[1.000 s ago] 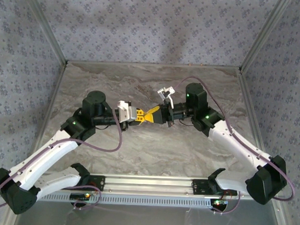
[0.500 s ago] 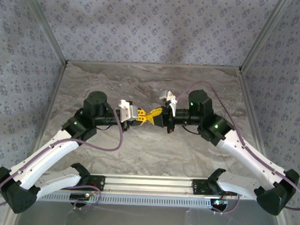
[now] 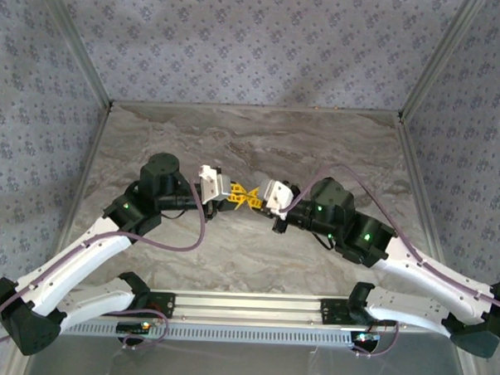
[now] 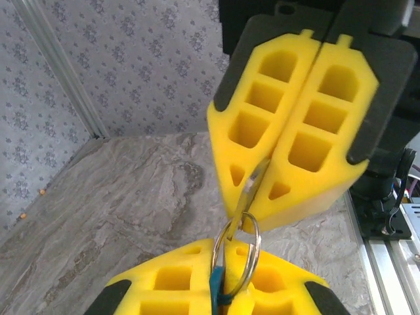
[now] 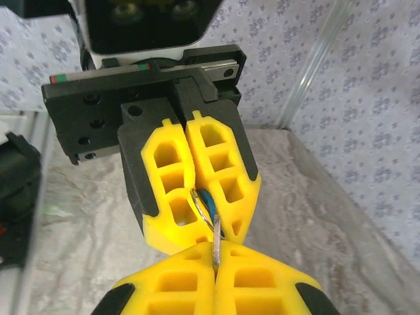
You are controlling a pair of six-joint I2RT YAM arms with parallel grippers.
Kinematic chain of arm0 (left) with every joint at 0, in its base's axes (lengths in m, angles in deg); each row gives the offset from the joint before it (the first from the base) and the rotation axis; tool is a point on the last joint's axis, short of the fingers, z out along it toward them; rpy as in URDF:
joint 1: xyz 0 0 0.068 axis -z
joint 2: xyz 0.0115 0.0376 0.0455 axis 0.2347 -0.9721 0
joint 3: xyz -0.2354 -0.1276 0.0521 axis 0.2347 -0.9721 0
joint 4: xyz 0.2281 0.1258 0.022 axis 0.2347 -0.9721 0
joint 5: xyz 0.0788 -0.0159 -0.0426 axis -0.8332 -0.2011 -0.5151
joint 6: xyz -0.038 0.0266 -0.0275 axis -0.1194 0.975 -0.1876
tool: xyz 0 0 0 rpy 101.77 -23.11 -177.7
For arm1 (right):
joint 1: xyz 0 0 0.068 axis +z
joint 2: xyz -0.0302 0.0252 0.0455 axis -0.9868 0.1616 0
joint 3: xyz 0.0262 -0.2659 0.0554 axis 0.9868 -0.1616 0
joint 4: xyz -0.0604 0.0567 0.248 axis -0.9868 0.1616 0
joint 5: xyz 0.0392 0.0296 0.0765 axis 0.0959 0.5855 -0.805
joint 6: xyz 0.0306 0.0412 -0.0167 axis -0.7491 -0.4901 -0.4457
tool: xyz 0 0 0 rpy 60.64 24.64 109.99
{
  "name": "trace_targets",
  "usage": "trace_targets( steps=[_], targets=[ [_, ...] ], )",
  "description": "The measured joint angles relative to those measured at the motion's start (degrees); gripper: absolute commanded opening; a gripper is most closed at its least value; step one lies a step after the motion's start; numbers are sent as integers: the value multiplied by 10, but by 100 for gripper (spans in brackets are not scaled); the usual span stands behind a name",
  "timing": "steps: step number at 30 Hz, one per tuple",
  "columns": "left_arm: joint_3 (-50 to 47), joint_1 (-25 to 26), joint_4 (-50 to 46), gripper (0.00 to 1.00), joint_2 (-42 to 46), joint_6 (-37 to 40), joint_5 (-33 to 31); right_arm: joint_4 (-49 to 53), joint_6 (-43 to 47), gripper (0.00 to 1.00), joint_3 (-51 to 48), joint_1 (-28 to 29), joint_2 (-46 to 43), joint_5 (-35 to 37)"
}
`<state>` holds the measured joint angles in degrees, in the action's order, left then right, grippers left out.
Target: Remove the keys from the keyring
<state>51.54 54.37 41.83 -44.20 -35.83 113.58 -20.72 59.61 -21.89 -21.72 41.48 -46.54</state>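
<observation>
Two robot arms meet nose to nose above the middle of a marbled grey counter (image 3: 318, 149), with the keys (image 3: 246, 197) pinched between them and held off the surface. The left fingers (image 3: 235, 196) are pressed together on the bunch from one side. Seen from the left wrist, the blue piece (image 4: 215, 285) and the lower arc of the keyring (image 4: 257, 244) sit in the seam between the two yellow pads. The right fingers (image 3: 255, 199) are likewise pressed together, clamped on a silvery key (image 4: 254, 187) that sticks out of their tips and threads down onto the ring. The two sets of fingertips stand just apart, joined by the ring and the key.

Each arm reaches in from the near edge of the counter with its elbow bent outward and its wrist turned inward toward the other. The left comes in from the left and the right from the right, lying lower along the counter.

The bunch is tiny against the yellow fingers. It is made up of a thin, bright wire ring, a narrow pale metal blade seen edge-on from the right wrist (image 5: 215, 252), and a sliver of vivid blue (image 5: 207, 199) tucked behind the ring between the left fingers.
</observation>
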Motion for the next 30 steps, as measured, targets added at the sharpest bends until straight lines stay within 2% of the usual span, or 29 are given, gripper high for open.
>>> trace_targets(
  steps=[5,18,26,30],
  targets=[
    [13,1,-22,0,0,-15,-5,-7,76,0,-13,47,-14,80],
    [20,1,-53,0,0,-36,-17,-5,178,0,-10,117,3,207],
    [24,0,-66,0,2,-48,-29,4,209,0,9,141,26,260],
    [24,-2,-65,0,4,-55,-28,11,193,0,20,130,27,245]
  ],
)
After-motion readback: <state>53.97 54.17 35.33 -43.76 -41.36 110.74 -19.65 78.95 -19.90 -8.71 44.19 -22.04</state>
